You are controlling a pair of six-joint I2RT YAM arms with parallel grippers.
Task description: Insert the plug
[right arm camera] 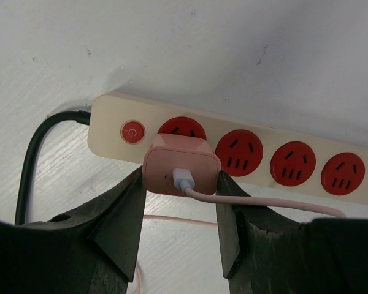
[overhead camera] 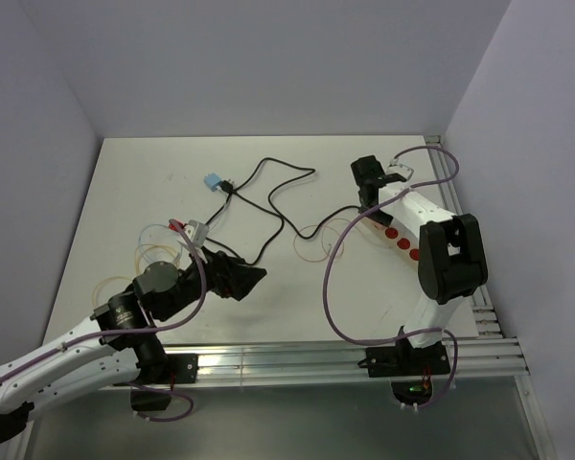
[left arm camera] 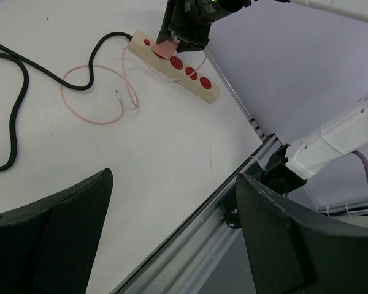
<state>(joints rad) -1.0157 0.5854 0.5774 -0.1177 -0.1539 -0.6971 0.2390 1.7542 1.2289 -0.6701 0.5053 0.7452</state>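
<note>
The right hand [right arm camera: 181,184] is clenched on the pink plug [right arm camera: 175,162], one finger flat on each side. It holds the plug over the power strip [right arm camera: 265,160] on the right side of the table [overhead camera: 153,182], at the socket [right arm camera: 182,127] next to the red switch [right arm camera: 132,132]. The top of that socket shows past the plug body, so I'd say the plug sits slightly off it and isn't seated. The prongs are hidden, so I can't tell whether they have met the slots.

To do this well, I'd bring the body square over the socket first, then push straight down along the prongs without rocking. The strip lies loose, so a slanted push may just slide it. The pink cable [right arm camera: 264,207] trails across the other sockets and could tug the plug askew.

The left hand [left arm camera: 172,233] hovers released and empty over the near left of the table, well away from the strip. It could steady the strip if needed.
</note>
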